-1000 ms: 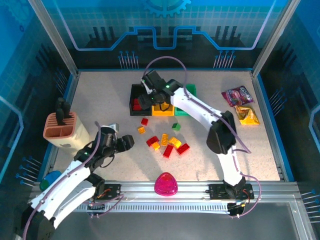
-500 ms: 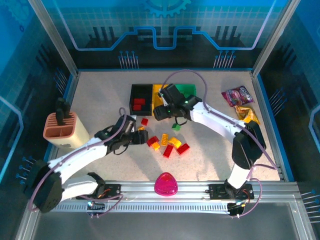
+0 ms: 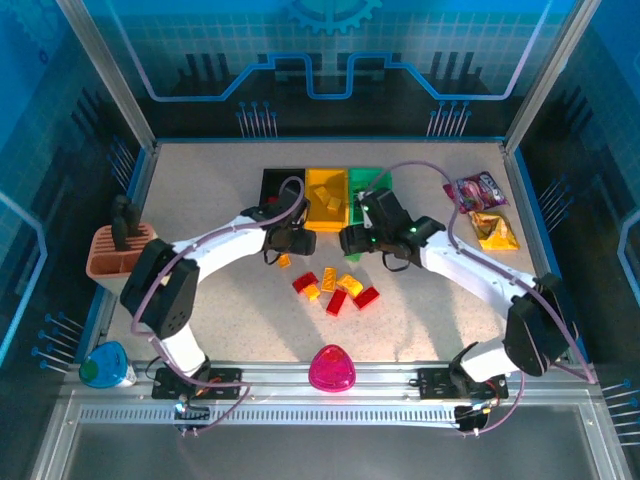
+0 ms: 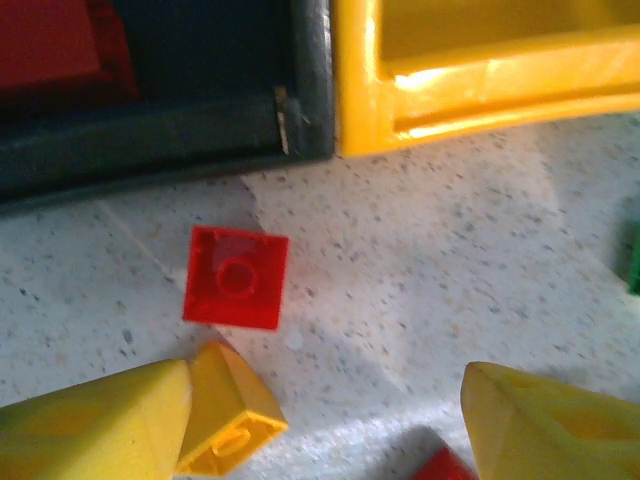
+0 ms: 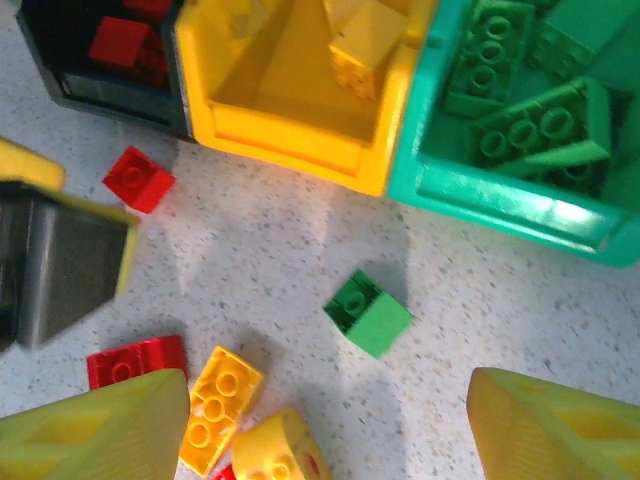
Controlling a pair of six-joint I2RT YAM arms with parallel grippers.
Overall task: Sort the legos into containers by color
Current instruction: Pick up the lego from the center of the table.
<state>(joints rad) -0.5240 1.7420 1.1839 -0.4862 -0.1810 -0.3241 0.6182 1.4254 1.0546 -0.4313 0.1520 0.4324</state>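
Rightward they've swung! Left tool [image 4: 325,400], jaws apart, hovers by a red lego [image 4: 235,277] on the tabletop [image 4: 450,250]; right tool [image 5: 328,400], open too, over a green lego [image 5: 367,312]. Probably light, rigid, slick: pinch flat opposite sides.

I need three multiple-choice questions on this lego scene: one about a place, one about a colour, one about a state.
1. Where does the loose green lego lie?
A. inside a container
B. on the table, in front of the yellow container and green container
C. stacked on another lego

2. Which colour are the legos in the black container?
A. red
B. green
C. yellow

3. How is the right end effector?
A. shut on a green lego
B. shut, empty
C. open, empty

Key: 1 B, bare table surrounds it. 2 A, red bricks show inside. 3 C, its fingers stand wide apart.
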